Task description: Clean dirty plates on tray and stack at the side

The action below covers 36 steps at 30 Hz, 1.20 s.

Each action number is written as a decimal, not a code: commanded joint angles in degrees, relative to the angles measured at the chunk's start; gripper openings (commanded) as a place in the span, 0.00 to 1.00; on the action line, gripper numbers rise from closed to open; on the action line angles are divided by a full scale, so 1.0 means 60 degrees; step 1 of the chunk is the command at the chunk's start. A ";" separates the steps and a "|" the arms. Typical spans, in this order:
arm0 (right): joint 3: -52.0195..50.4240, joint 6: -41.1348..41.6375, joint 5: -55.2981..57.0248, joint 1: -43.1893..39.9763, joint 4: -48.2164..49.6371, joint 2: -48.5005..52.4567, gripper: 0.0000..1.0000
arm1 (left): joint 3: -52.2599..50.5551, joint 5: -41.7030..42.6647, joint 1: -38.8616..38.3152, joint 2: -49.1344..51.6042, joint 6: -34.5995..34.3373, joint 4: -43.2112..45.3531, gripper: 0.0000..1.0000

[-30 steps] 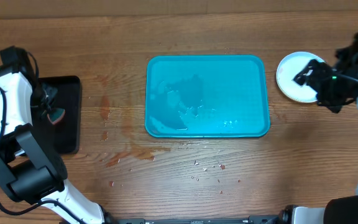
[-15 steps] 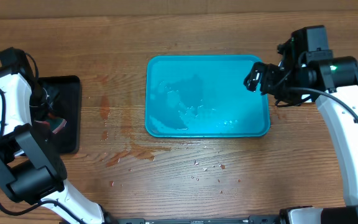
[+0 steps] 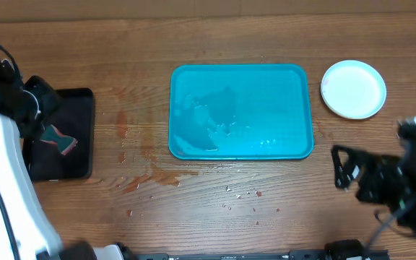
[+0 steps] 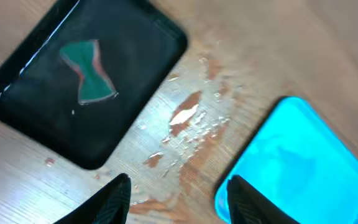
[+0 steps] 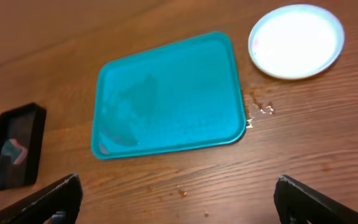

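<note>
Broadest first: the wooden surface (image 3: 215, 224), marked with red-brown splashes (image 3: 146, 155) left of centre and speckled with crumbs (image 3: 240, 195) toward the front edge. At its middle, the tray (image 3: 266, 101): turquoise, long axis running left to right, wet inside, no plate anywhere on it. At the left end, well apart from that, a black tray (image 3: 78, 155) holding what looks like a green-and-red sponge (image 3: 58, 139). Off the turquoise tray's far right corner, apart from its rim, the plate (image 3: 353, 89): white, flat on the wood. Only one disc to be seen from above; cannot tell of any others stacked beneath it.

At the front right, the right hand (image 3: 341, 167), fingers spread wide, gripping nothing. From there, plate almost straight ahead toward the far edge, a shade rightward, with bare wood between; tray ahead and to the left. Near the black tray, the left hand (image 4: 179, 198), fingers parted, likewise empty, with the whole length of the turquoise tray between it and the plate. Plainly the right arm's reach, then, not the left's. Round, so no axis to line up with; simplest from the near rim, probably. Judging by the bare tray, likely little left to clean.
</note>
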 commanded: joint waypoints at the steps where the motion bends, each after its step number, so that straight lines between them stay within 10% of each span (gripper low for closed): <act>1: 0.0047 -0.0058 0.0379 0.0051 -0.0160 -0.0426 1.00 | -0.1767 0.0233 -0.0452 -0.1676 0.0466 0.0255 0.52; 5: -0.0066 -0.0062 0.0412 0.0051 -0.0299 -0.0444 1.00 | -0.4677 0.0178 -0.0678 -0.4102 0.0113 0.1705 0.50; 8: -0.0095 -0.0058 0.0408 0.0051 -0.0295 -0.0444 1.00 | -0.5606 0.0113 -0.0674 -0.5016 -0.0204 0.2463 1.00; 31: -0.0095 -0.0149 0.0561 0.0419 -0.0317 -0.0696 1.00 | -0.5952 0.0171 -0.0674 -0.3683 -0.0226 0.2630 1.00; 36: -0.2084 -0.0317 0.0627 0.0404 0.1734 -0.2557 1.00 | -0.5952 0.0171 -0.0674 -0.3042 -0.0226 0.2634 1.00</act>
